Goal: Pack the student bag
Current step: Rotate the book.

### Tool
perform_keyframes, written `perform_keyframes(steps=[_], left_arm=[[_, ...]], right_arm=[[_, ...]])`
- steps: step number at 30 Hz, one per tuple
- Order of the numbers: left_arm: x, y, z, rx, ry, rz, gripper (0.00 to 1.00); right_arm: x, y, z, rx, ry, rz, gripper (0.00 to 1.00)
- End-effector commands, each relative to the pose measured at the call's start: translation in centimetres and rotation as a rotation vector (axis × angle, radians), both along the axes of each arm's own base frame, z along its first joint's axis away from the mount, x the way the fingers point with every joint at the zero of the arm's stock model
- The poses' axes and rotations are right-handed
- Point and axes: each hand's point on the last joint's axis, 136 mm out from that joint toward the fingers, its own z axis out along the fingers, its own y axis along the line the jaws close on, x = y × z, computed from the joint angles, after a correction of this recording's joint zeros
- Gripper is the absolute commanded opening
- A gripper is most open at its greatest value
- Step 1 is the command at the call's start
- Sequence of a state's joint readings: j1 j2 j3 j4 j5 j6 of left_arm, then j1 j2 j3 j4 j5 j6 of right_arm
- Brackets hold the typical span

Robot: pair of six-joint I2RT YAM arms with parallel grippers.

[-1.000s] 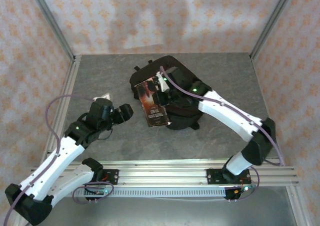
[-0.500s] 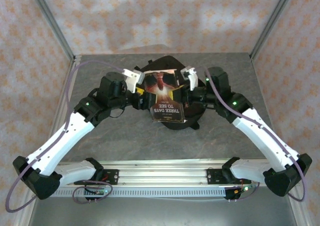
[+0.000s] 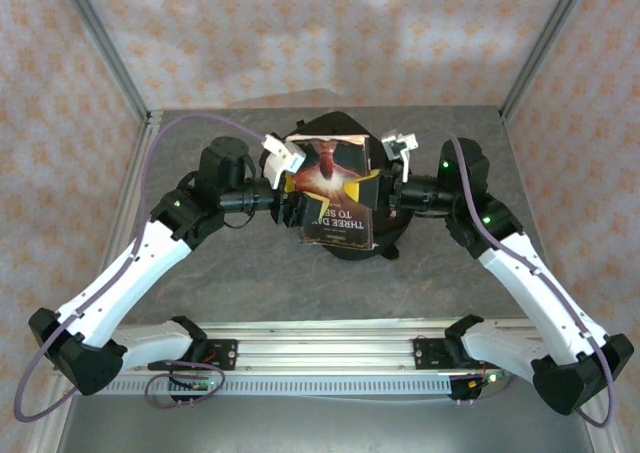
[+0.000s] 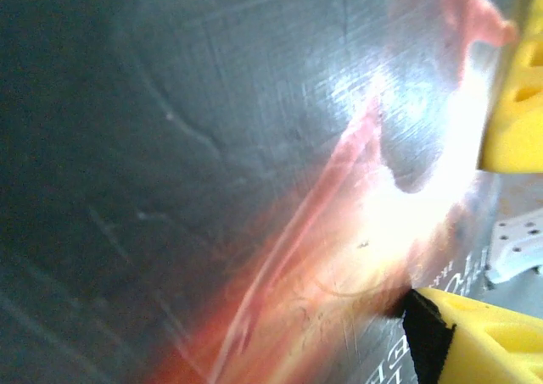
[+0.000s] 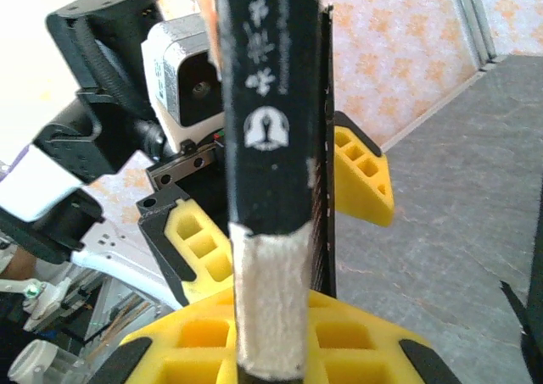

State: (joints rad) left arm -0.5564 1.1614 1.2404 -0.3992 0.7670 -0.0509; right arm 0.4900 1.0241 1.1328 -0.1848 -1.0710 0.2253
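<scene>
A book with a dark red cover hangs upright over the student bag, a black backpack lying mid-table. My right gripper comes in from the right and is shut on the book. In the right wrist view the worn spine rises from between its yellow fingers. My left gripper comes in from the left, open, with one finger on each side of the book. The glossy cover lies very close to the left wrist camera, with yellow finger blocks at its right edge.
Grey table lies bare to the left, right and front of the bag. Metal frame posts and patterned walls close in the back and sides. The arm rail runs along the near edge.
The right arm raised the book from the bag's left side and turned it upright above the bag. The left arm swung in from the left table area and set its fingers astride the book.
</scene>
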Motion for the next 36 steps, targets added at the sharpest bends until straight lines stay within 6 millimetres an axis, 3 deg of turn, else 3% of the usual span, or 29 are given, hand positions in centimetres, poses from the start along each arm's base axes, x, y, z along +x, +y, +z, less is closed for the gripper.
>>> perform_keyframes(steps=[1, 12, 21, 26, 30, 34, 36], left_arm=[[-1.6, -0.9, 2.0, -0.085, -0.065, -0.120, 0.80], [-2.1, -0.9, 5.8, -0.323, -0.123, -0.107, 0.56], [-0.6, -0.1, 6.0, -0.389, -0.054, -0.041, 0.50], [-1.2, -0.4, 6.0, -0.388, -0.028, -0.103, 0.42], [-2.2, -0.7, 5.5, -0.356, -0.019, -0.166, 0.27], [-3.1, -1.0, 5.4, -0.343, -0.014, -0.238, 0.00], [-3.3, -1.2, 5.5, -0.341, -0.009, -0.257, 0.00]], right_arm=[[-2.3, -0.2, 3.3, 0.084, -0.112, 0.080, 0.00], [-1.4, -0.6, 2.8, 0.137, -0.074, 0.001, 0.00], [-1.4, -1.3, 1.9, 0.128, -0.084, -0.053, 0.00], [-1.9, -1.5, 1.5, 0.096, -0.095, -0.047, 0.00], [-1.7, -1.8, 1.0, 0.057, -0.111, -0.076, 0.00], [-1.2, -1.7, 0.8, 0.042, -0.103, -0.083, 0.00], [-0.7, -1.7, 0.6, 0.026, -0.097, -0.104, 0.00]])
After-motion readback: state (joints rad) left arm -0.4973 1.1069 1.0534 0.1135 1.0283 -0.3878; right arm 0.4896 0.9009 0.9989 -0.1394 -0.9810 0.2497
